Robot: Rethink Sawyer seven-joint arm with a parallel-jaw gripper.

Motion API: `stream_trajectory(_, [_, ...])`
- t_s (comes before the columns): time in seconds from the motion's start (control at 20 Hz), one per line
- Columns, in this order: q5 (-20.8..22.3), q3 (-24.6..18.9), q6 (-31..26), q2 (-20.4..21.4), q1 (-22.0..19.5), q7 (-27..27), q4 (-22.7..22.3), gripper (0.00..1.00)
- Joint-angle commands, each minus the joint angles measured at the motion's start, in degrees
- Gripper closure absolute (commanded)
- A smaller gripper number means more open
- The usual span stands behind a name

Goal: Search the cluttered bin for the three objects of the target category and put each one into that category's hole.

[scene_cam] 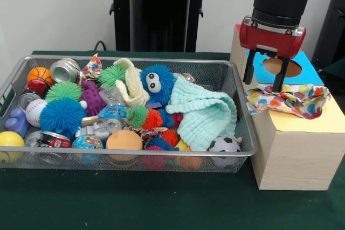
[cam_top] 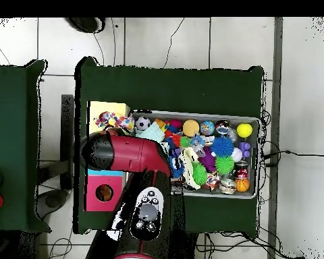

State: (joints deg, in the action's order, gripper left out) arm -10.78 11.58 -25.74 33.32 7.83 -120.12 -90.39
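Gripper open just above polka-dot cloth, draped across yellow-faced box edge

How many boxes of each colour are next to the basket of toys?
Yellow-faced box: 1
Blue-faced box: 1
Red-faced box: 1
Total: 3 boxes
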Motion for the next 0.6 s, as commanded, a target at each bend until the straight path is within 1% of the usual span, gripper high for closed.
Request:
stream_trajectory(0.05, [0.06,-5.78,2.86,-1.97,-1.02,-5.97,0.47,0.0])
stream_trajectory(0.35, [0.3,-5.79,2.65,-1.52,-1.1,-5.7,0.1,0.0])
stream_trajectory(0.6, [0.82,-3.79,1.76,-1.88,0.21,-6.46,1.48,0.0])
